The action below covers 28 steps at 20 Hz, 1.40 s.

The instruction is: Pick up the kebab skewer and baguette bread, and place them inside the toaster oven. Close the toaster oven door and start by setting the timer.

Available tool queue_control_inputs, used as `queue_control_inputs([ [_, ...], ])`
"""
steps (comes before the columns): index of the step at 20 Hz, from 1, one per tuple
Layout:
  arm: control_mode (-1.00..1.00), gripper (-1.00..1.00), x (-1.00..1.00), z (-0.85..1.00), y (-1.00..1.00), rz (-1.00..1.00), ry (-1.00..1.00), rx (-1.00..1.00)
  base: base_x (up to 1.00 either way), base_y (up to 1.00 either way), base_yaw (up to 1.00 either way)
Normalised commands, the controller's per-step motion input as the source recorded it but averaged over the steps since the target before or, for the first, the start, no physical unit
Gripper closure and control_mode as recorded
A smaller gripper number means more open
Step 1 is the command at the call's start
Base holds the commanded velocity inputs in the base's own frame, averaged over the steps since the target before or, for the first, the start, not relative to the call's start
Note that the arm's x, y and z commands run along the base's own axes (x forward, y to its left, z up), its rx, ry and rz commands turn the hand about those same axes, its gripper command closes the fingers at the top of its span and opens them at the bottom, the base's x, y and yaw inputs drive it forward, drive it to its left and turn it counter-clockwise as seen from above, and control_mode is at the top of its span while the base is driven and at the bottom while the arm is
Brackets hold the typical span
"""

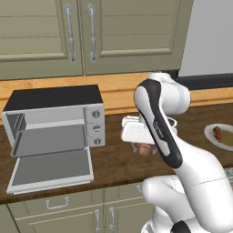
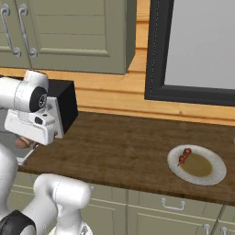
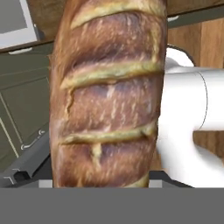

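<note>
The wooden counter [image 1: 113,164] runs across the kitchen below olive-green wall cabinets [image 1: 91,32], and on its left part stands the toaster oven [image 1: 54,116], black on top and silver-grey in front, with three round knobs in a column on its right panel. The toaster oven door [image 1: 50,168] hangs dropped open and lies nearly flat out over the counter edge, leaving the grey cavity bare. To the right of the oven the white arm [image 1: 159,127] bends over the counter, and its hand hangs above the wood just beside the oven's knob panel. The gripper [image 1: 142,148] is clamped on the baguette bread [image 3: 107,92] (in the hand view the loaf rises between the dark finger tips, tan-orange with pale crosswise scores), and in the left base view a brown end of the loaf shows under the hand, clear of the counter. Well apart to the right a grey plate [image 2: 215,176] sits on the counter, and the kebab skewer [image 2: 184,155] with its dark-red chunks lies on the plate's left part.
</note>
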Motion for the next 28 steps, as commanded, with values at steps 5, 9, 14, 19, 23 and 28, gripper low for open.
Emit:
queue_control_inputs([
  [5,-1.0,1.0,0.03,0.2,1.0,0.07,0.05,-0.03,0.0,0.0,0.0],
  [9,-1.0,1.0,0.23,0.0,1.0,0.16,0.0,-0.04,0.0,0.0,0.0],
  [14,-1.0,1.0,0.52,0.01,0.89,0.08,0.0,-0.01,0.0,0.0,0.0],
  [19,-1.0,1.0,0.53,-0.33,0.37,0.02,-0.01,0.0,0.0,0.0,0.0],
  [23,-1.0,1.0,0.45,-0.57,0.05,0.0,-0.1,-0.02,0.0,0.0,0.0],
  [28,-1.0,1.0,0.6,-0.12,0.14,0.0,-0.12,-0.01,0.0,0.0,0.0],
])
